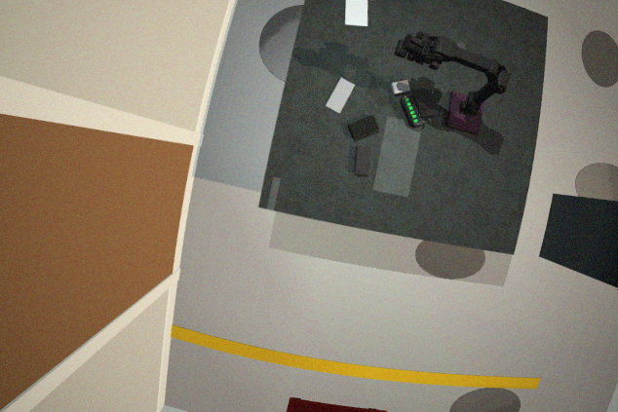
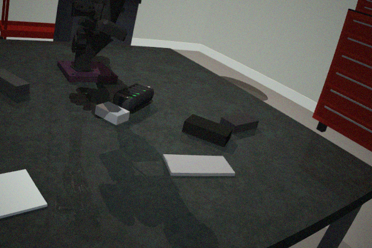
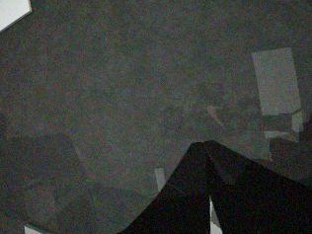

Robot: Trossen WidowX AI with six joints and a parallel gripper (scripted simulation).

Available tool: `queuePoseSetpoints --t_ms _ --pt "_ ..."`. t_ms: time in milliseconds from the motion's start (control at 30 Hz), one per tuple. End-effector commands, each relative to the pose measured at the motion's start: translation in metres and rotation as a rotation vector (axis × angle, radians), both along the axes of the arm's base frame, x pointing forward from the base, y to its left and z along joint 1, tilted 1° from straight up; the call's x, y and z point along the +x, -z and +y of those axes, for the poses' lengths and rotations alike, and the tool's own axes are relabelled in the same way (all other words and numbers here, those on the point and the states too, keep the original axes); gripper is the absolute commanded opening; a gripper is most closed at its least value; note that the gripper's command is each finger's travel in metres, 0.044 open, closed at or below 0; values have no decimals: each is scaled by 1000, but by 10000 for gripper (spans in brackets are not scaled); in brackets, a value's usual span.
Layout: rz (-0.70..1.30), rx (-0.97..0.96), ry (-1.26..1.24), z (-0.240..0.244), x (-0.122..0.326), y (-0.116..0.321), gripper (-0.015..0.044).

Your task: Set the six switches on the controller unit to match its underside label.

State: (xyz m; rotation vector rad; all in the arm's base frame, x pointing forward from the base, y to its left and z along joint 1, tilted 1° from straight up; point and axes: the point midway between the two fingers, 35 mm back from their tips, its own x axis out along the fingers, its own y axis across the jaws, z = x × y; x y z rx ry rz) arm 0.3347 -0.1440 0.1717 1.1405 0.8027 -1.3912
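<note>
From where I sit, my gripper [image 1: 405,52] [image 3: 202,152] hangs above the bench [image 2: 198,198] with its fingertips together and nothing between them. The controller unit [image 1: 411,110] [image 2: 135,97] lies off to the hand's side, nearer the arm's purple base plate [image 1: 456,123] [image 2: 108,77], with a small white block [image 1: 400,87] [image 2: 113,112] just beside its end.

I judge the unit fairly light and stiff, its rounded sides perhaps slippery; the rocker switches will want a firm, narrow push, which these shut tips suit. To turn it for the label, I'd grip across the narrow width near the middle, off the rockers.

The top view gives me the row of green marks and the unit's slant; the exterior view adds its height and that it sits switches up. The wrist view shows me the closed tips, but I can't make out the unit there. None shows the label.
</note>
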Motion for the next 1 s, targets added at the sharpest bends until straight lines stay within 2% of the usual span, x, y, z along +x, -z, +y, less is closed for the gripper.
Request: queuePoseSetpoints --t_ms 0,233,300,767,967 --pt "133 77 -199 51 18 30 0" --pt "419 224 -547 157 21 89 0" --pt "468 243 -606 174 19 97 0" --pt "468 238 -604 173 17 99 0" --pt "356 249 -619 183 -9 84 0"
